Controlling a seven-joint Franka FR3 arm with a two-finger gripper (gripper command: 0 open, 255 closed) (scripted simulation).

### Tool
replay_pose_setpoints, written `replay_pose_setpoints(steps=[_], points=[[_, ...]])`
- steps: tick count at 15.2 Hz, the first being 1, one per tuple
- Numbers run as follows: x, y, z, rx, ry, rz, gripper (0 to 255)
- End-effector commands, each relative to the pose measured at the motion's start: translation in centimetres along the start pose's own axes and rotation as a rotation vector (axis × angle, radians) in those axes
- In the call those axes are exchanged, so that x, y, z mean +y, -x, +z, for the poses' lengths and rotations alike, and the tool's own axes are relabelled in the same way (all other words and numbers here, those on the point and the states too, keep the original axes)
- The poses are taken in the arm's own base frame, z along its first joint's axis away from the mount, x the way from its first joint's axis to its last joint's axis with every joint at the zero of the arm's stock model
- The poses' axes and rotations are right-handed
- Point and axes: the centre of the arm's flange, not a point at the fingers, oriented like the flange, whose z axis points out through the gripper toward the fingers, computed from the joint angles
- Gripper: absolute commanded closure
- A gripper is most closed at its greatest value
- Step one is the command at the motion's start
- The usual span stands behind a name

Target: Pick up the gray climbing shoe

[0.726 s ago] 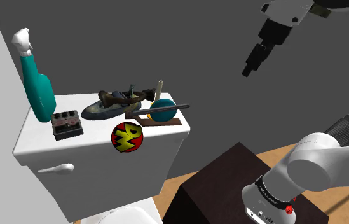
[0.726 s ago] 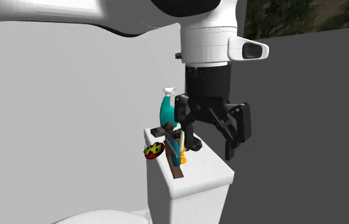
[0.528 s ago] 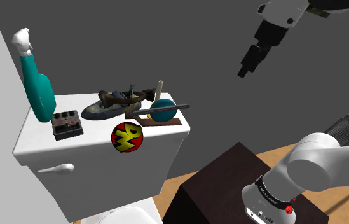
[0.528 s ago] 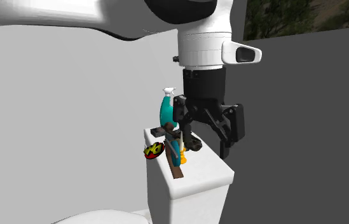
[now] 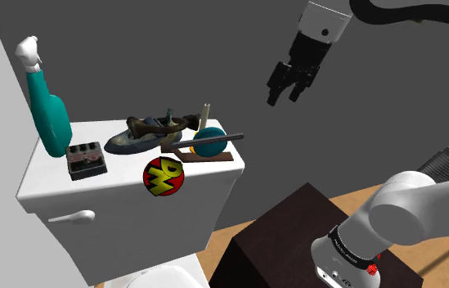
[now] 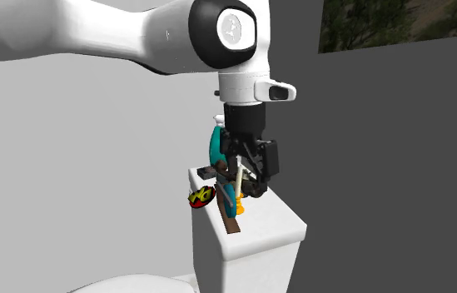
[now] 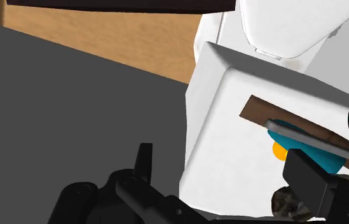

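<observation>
End effector hangs in the air, well off to the shoulder view's right of the toilet tank and higher than its lid. I read its two black fingers as standing apart with nothing between them. The gray climbing shoe lies on the lid toward the far edge, its toe pointing to the shoulder view's left. Just to its right sits a teal disc on a brown board, with a dark rod lying across them. On the shoe's left I see a black pedal box and, beyond it, a tall teal spray bottle. A red and yellow ball sits at the lid's near edge.
</observation>
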Motion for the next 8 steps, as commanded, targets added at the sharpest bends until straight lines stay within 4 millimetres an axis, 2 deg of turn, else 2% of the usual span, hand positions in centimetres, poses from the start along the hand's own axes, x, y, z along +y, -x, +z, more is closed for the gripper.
replay_pose_setpoints(steps=[1, 8], points=[[-2.3, -0.9, 0.4, 0.001, -0.006, 0.051, 0], [-9.7, -5.3, 2.8, 0.003, -0.025, 0.216, 0]])
